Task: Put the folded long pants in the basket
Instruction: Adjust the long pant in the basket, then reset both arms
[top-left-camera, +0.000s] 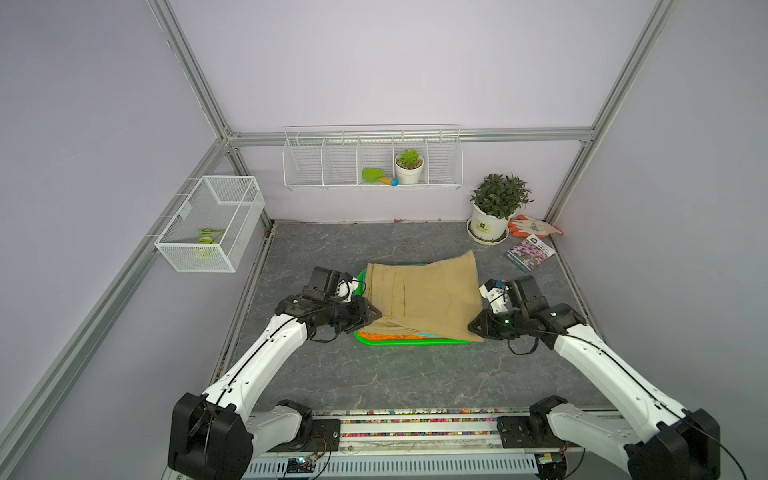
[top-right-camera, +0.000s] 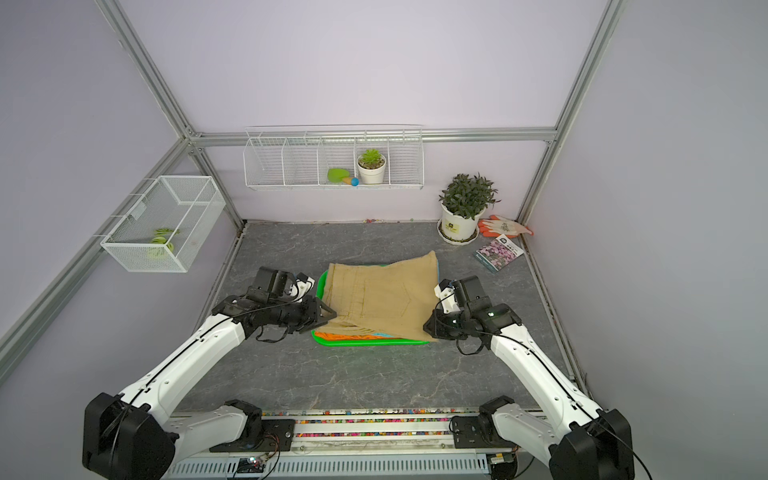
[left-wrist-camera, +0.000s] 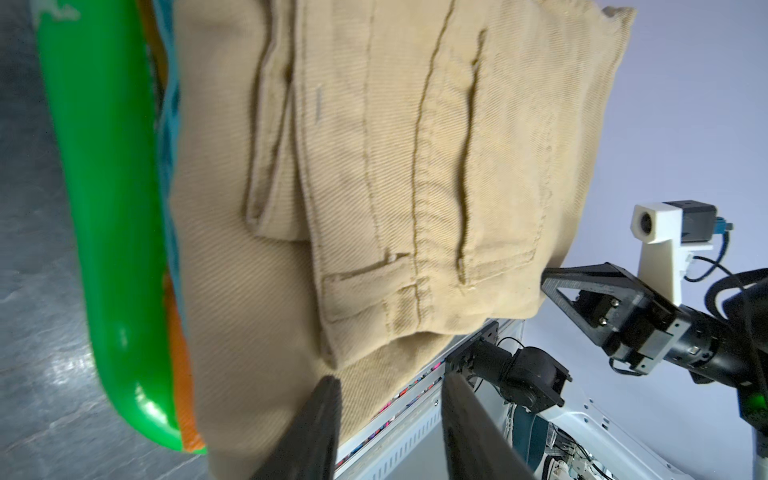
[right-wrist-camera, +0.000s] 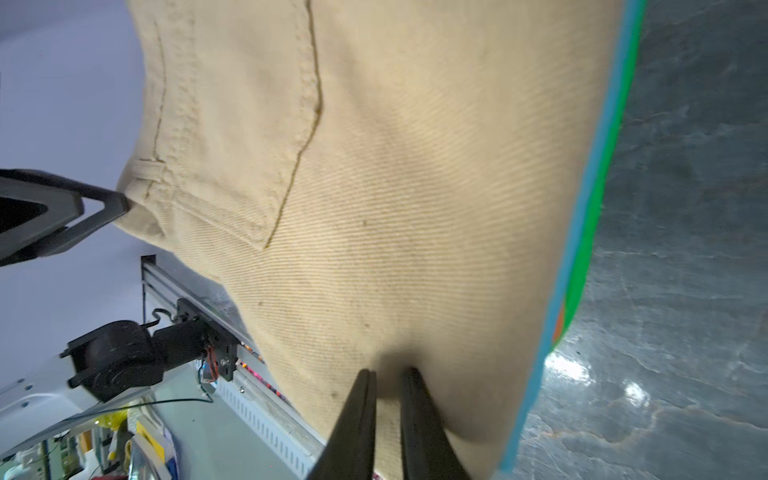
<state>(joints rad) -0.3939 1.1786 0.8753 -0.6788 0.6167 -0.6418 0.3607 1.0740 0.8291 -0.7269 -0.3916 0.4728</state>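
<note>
The tan folded long pants (top-left-camera: 424, 291) (top-right-camera: 382, 291) lie spread on top of the green basket (top-left-camera: 415, 341) (top-right-camera: 374, 341), overhanging its rim. Orange pants (top-left-camera: 382, 336) and a teal pair (left-wrist-camera: 168, 124) show beneath them inside the basket. My left gripper (top-left-camera: 376, 314) (left-wrist-camera: 390, 380) sits at the near-left corner of the tan cloth, jaws apart, with one finger over the cloth's edge. At the near-right corner my right gripper (top-left-camera: 473, 326) (right-wrist-camera: 388, 372) is pinched shut on a pucker of tan cloth. Lilac pants are hidden.
A potted plant (top-left-camera: 496, 208), orange gloves (top-left-camera: 536, 226) and a seed packet (top-left-camera: 531, 252) sit at the back right. A white wire cage (top-left-camera: 212, 224) hangs on the left wall. A long wire rack (top-left-camera: 372, 160) hangs on the back wall.
</note>
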